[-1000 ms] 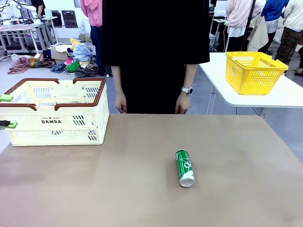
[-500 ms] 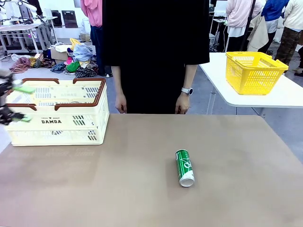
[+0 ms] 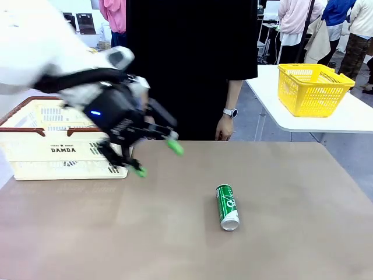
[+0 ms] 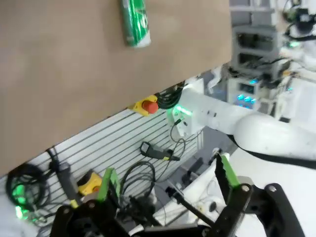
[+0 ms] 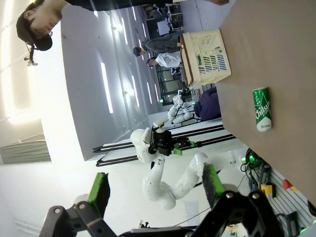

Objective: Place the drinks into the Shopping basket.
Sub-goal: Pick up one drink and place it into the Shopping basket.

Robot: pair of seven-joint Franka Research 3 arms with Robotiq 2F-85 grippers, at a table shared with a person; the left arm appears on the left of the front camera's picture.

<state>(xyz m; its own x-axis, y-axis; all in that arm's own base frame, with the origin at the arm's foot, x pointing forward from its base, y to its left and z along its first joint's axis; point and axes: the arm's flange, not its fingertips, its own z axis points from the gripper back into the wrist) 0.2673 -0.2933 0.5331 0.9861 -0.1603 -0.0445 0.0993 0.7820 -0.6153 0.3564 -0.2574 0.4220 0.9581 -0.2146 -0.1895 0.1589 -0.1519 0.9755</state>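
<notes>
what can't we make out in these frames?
- Shopping basket interior, front view: the blurred left gripper and arm cover much of it, and its wall hides the bottom, so any can inside is unconfirmed.
- Green can print: too small to read in the front view, blurred in the left wrist view.
- Basket's left end: cut by the frame edge.

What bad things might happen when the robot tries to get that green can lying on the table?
1. The green can lies on its side, so a nudge from the left pincer, now open and empty above the table, might send it rolling away.
2. The person's hand hangs at the far table edge, and a wide swing might come near it.
3. The carry back might bump the Shopping basket rim.
</notes>
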